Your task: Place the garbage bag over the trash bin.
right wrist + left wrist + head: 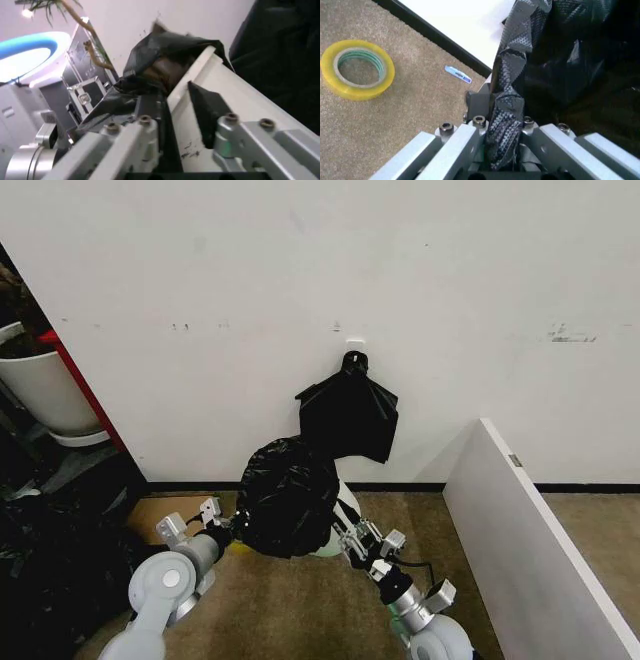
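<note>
Your left gripper [502, 131] pinches a fold of the garbage bag [287, 495], jaws closed on it; your right gripper [175, 123] clamps bag film against the trash bin [347, 502] rim, spreading the bag over the bin on the floor.

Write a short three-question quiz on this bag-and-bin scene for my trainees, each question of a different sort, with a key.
1. True or false: the left gripper is shut on a bunched fold of the garbage bag.
2. What lies on the carpet near the roll of yellow tape? A) a small blue object B) a red cup C) a pair of scissors
3. Fill in: the right gripper grips the rim of the white ____.

Key
1. True.
2. A, the small blue object.
3. Trash bin; one finger pins black bag film on one side of its rim, the other finger sits on the opposite side.
</note>
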